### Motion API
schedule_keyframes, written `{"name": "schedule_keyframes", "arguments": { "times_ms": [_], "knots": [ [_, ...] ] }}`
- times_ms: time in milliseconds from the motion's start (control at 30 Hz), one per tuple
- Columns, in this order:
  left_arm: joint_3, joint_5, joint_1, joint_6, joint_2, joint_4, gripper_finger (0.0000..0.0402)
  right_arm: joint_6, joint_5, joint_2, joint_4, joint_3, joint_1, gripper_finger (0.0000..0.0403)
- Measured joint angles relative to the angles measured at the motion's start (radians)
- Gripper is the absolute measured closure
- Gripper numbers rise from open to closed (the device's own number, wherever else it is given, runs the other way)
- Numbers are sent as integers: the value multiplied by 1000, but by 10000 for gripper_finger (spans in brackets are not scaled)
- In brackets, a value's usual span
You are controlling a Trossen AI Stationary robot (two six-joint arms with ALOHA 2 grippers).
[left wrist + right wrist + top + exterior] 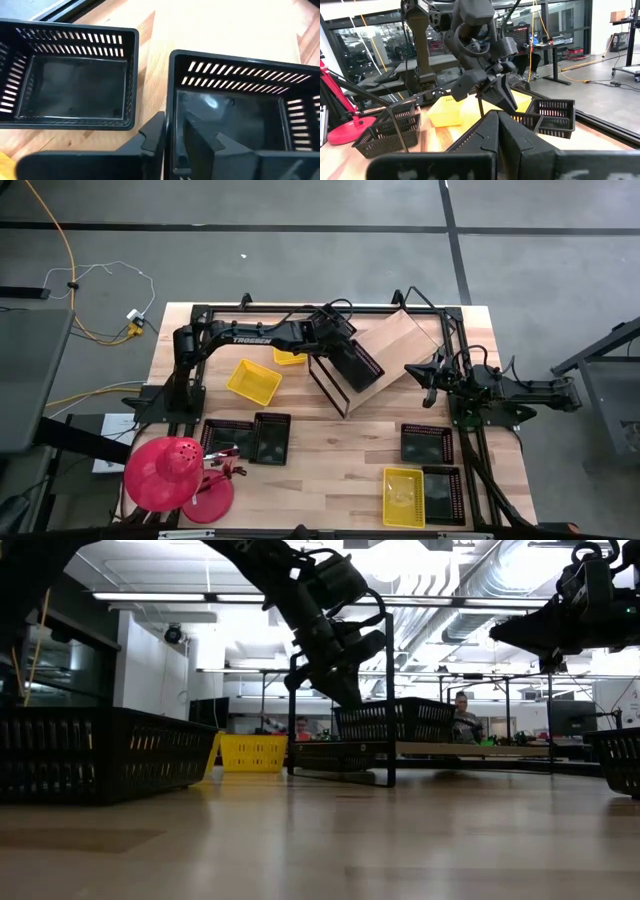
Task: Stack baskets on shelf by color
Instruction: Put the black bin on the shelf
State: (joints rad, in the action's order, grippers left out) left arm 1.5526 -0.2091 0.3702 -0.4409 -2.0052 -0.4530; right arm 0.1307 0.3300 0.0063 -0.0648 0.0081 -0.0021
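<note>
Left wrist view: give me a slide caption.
Left gripper straddling the wall of a black basket on the wooden shelf, beside a second black basket.

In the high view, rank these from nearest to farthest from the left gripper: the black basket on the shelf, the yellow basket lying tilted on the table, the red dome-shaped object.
1. Black basket on the shelf: directly at the left gripper, on the shelf's lower edge.
2. Tilted yellow basket: farther toward the left arm's base.
3. Red dome-shaped object: farthest, at the table's front left corner.
</note>
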Motion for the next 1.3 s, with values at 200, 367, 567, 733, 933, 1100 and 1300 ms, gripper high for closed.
{"name": "schedule_keyframes", "arguments": {
  "times_ms": [200,367,567,733,933,1100,1300],
  "knots": [
    [3,0,9,31,36,-11,288,0,0,0,0,0,0,402],
    [5,-4,29,70,115,-1,253,0,0,0,0,0,0,402],
    [-2,-11,17,201,256,25,234,0,0,0,0,0,0,402],
    [-140,-89,-72,290,392,193,238,0,0,0,0,0,0,402],
    [-470,-143,-179,364,585,518,240,0,0,0,0,0,0,402],
    [-765,-143,-257,411,728,859,240,0,0,0,0,0,0,402],
    [-1021,-144,-327,499,828,1233,241,0,0,0,0,0,0,402]
  ]
}}
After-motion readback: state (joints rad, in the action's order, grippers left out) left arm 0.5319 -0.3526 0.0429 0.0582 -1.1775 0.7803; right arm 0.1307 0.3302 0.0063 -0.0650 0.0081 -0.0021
